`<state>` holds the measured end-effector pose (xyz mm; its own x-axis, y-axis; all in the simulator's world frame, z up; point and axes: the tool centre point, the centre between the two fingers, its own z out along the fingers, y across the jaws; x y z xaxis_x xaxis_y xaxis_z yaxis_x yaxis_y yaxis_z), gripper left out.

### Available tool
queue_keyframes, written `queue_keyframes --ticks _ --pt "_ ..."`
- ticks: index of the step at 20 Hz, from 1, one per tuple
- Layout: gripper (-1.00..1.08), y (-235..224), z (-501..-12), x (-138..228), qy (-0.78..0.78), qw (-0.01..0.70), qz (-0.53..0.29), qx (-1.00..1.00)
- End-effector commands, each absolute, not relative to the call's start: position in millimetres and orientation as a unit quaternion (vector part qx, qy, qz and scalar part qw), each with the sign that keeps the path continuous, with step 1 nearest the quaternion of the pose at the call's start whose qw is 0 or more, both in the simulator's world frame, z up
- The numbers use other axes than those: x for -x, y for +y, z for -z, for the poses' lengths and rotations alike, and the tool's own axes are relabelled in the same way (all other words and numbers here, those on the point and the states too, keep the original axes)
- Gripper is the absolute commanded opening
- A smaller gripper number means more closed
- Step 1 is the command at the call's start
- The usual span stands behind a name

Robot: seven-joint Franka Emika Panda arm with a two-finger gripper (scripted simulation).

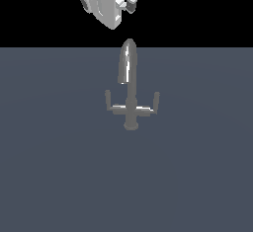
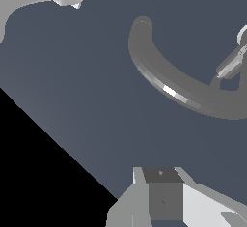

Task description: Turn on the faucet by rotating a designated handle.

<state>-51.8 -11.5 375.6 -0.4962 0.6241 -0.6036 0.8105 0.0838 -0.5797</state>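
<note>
Exterior view: gripper [image 1: 129, 3] hangs above the upright faucet [image 1: 130, 85], apart from it, jaw state unclear; floor [image 1: 197, 176] open around; handles [image 1: 147, 106] stretch sideways.

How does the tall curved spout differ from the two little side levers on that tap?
The spout rises high and arches over to an open end, while each lever, on the exterior view's left and right, runs out level and low with a short upturned tip. The spout is thicker; the levers are thin. The spout catches a bright highlight; the levers look duller. All are grey metal joined to one central post.
</note>
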Motion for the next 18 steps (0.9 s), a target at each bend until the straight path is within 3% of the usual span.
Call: queue_keyframes --ticks 1,18 --pt "-1.00 -9.1 -367.4 43.8 0.744 0.088 0.481 -0.457" --pt "-1.00 11.1 -303.9 -3.9 0.797 -0.010 0.563 -0.216"
